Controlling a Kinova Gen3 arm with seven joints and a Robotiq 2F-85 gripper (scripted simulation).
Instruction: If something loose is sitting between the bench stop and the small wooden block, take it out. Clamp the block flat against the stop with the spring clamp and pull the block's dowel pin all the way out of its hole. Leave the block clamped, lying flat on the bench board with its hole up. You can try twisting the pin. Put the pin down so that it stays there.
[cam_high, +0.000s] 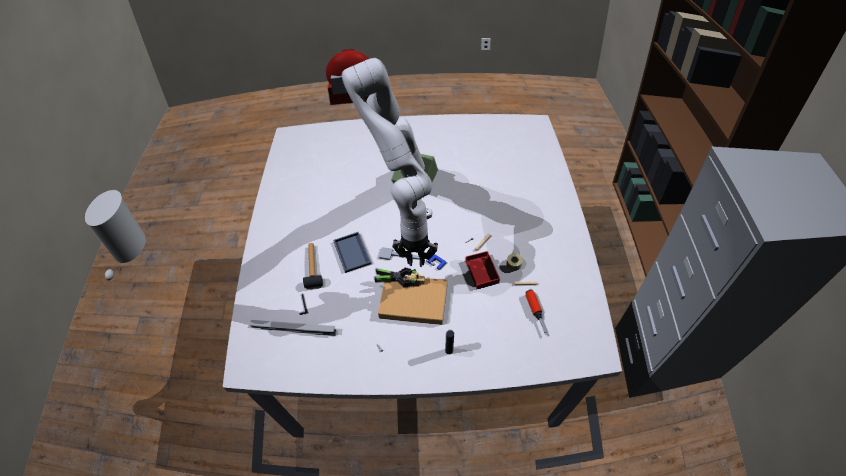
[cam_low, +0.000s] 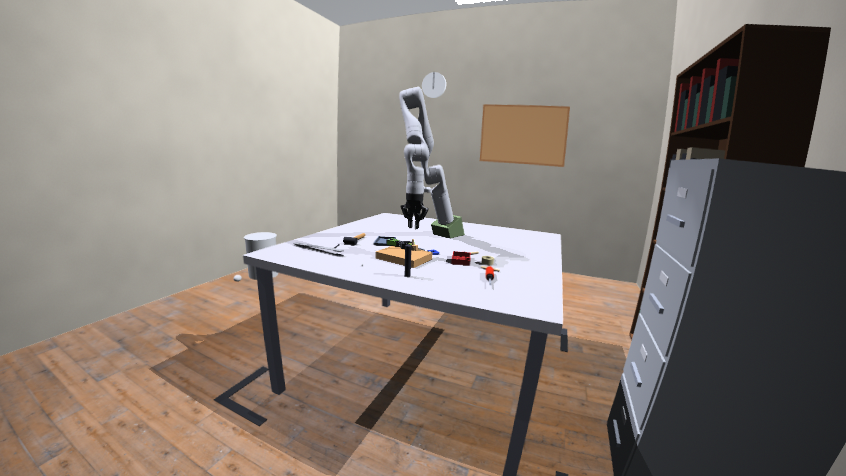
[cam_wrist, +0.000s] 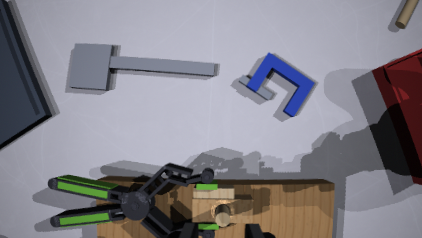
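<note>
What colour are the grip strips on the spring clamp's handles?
Bright green on the spring clamp, clearest in the wrist view.

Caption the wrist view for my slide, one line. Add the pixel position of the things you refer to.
Spring clamp (cam_high: 407, 276) (cam_wrist: 136, 204) on the small wooden block with its upright pin (cam_wrist: 222, 216), gripper fingertips (cam_high: 415, 262) (cam_low: 413, 226) partly open above, blue clamp (cam_high: 438, 259) (cam_low: 433, 252) (cam_wrist: 292, 75) beyond the board.
</note>
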